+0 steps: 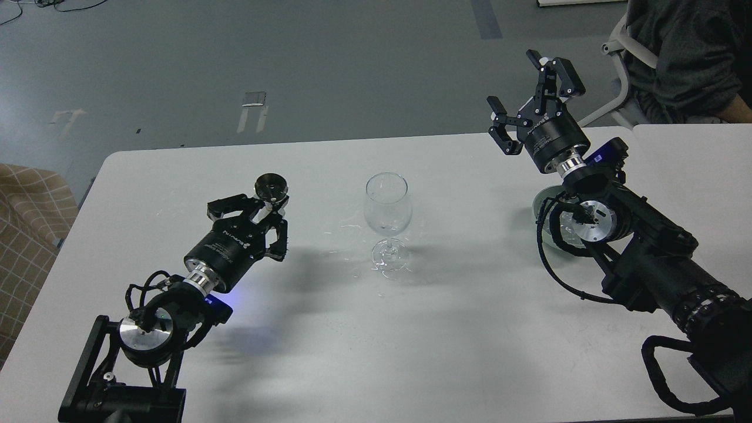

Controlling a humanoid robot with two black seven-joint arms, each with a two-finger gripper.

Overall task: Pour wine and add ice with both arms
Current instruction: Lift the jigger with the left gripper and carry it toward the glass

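Observation:
A clear stemmed wine glass (386, 205) stands upright at the middle of the white table (329, 341) and looks empty. My left gripper (265, 207) is shut on a small dark vessel with a round top (271, 187) and holds it above the table, left of the glass. My right gripper (530, 97) is open and empty, raised above the table's far right edge. A pale bowl (541, 212) sits under my right arm. Glassy bits that may be the ice (563, 226) show in it, mostly hidden by the arm.
Small clear specks (352, 226) lie on the table around the glass's foot. A second white table (699, 170) adjoins at the right. A seated person (681, 53) on a chair is behind it. A beige checked seat (29, 211) stands at the left.

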